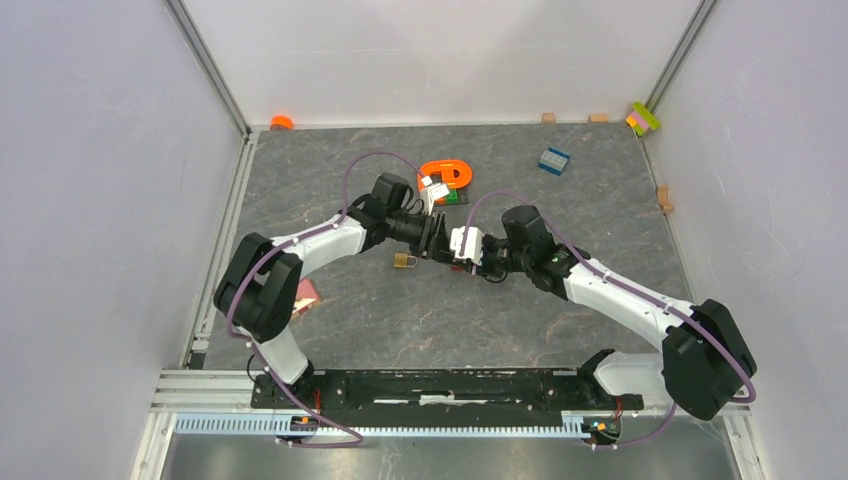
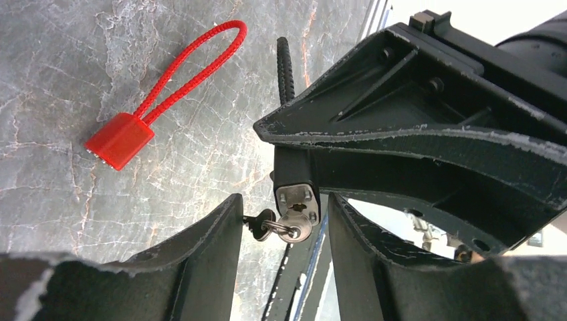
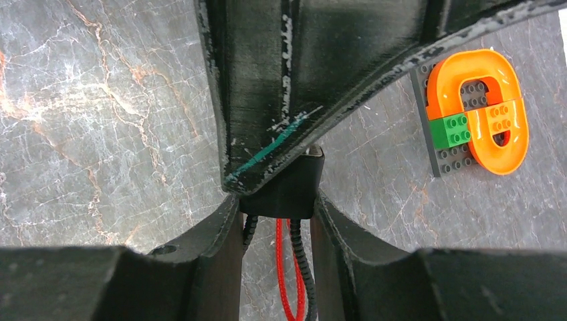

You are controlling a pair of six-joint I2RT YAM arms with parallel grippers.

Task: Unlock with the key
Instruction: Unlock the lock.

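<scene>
The black cable lock is held at table centre, pinched in the right gripper, with the key seated in its face. The left gripper is spread about the key, not yet pinching it. The key head should be gripped squarely and turned on its own axis. The red lock at ten o'clock is disregarded.

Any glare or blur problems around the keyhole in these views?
Left wrist: silver keyhole face of the black padlock sharp, mild shine; white background blown out at the right. Right wrist: near fingers soft, marbled grey table crisp. Top: even light, soft shadows.
</scene>
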